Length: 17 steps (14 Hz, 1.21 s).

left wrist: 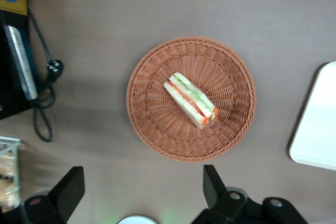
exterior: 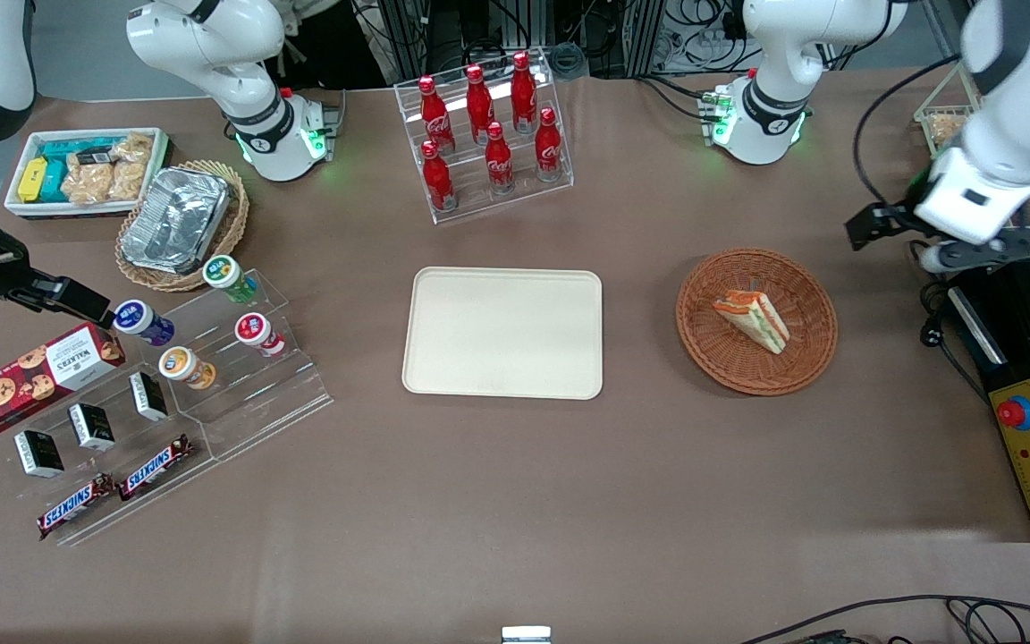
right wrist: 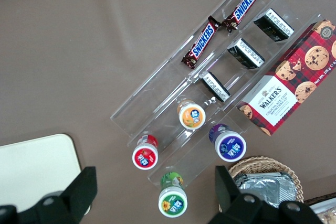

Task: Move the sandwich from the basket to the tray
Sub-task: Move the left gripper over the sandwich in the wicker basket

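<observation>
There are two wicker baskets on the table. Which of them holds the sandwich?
The darker reddish-brown basket, beside the tray, holds the sandwich. The lighter tan basket holds a foil container. The gripper hovers open above the table near the reddish-brown one.

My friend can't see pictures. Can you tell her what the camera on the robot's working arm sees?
A little triangle sandwich lies in the middle of a round reddish-brown wicker basket on a brown table. The robot's hand hangs open above the table beside the basket, holding nothing. An edge of the cream tray shows beside the basket, with nothing visible on it.
</observation>
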Motion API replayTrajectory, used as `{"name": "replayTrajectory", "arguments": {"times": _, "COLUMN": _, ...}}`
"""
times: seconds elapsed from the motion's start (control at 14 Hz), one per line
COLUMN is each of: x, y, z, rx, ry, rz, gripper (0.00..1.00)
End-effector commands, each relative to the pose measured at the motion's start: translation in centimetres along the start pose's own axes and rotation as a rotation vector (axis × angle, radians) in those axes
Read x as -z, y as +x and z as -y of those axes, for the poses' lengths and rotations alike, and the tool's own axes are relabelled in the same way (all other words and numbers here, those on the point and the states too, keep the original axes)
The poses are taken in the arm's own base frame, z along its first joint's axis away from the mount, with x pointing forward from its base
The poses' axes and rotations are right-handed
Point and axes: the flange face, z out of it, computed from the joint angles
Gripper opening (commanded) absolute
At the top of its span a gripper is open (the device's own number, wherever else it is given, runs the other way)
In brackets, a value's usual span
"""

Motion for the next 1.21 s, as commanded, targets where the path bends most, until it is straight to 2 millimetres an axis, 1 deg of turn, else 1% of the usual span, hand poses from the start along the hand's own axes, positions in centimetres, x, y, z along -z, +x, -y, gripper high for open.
{"name": "replayTrajectory", "arguments": {"times": 0.0, "x": -4.7, "y": -3.4, "z": -0.3, "rx": 0.075, "ry": -0.018, "rz": -0.049, "gripper": 1.0}}
{"name": "replayTrajectory", "arguments": {"times": 0.07, "x": -6.7, "y": -3.8, "z": -0.2, "rx": 0.109, "ry": -0.017, "rz": -0.04, "gripper": 1.0}}
{"name": "replayTrajectory", "arguments": {"times": 0.29, "x": -11.1, "y": -4.4, "z": -0.6, "rx": 0.268, "ry": -0.014, "rz": -0.027, "gripper": 1.0}}
{"name": "replayTrajectory", "arguments": {"times": 0.36, "x": -12.5, "y": -4.2, "z": -1.2, "rx": 0.31, "ry": -0.018, "rz": -0.028, "gripper": 1.0}}
{"name": "replayTrajectory", "arguments": {"times": 0.43, "x": -14.3, "y": -4.1, "z": -2.1, "rx": 0.362, "ry": -0.022, "rz": -0.025, "gripper": 1.0}}
{"name": "replayTrajectory", "arguments": {"times": 0.64, "x": -18.0, "y": -3.6, "z": -3.7, "rx": 0.47, "ry": -0.04, "rz": -0.046, "gripper": 1.0}}
{"name": "replayTrajectory", "arguments": {"times": 0.79, "x": -19.0, "y": -2.5, "z": -4.2, "rx": 0.496, "ry": -0.055, "rz": -0.057, "gripper": 1.0}}
{"name": "replayTrajectory", "arguments": {"times": 0.93, "x": -18.9, "y": -1.3, "z": -4.4, "rx": 0.53, "ry": -0.07, "rz": -0.071, "gripper": 1.0}}
{"name": "replayTrajectory", "arguments": {"times": 1.0, "x": -18.9, "y": -1.0, "z": -4.3, "rx": 0.54, "ry": -0.072, "rz": -0.073, "gripper": 1.0}}
{"name": "replayTrajectory", "arguments": {"times": 1.14, "x": -19.4, "y": -0.8, "z": -4.2, "rx": 0.553, "ry": -0.073, "rz": -0.066, "gripper": 1.0}}
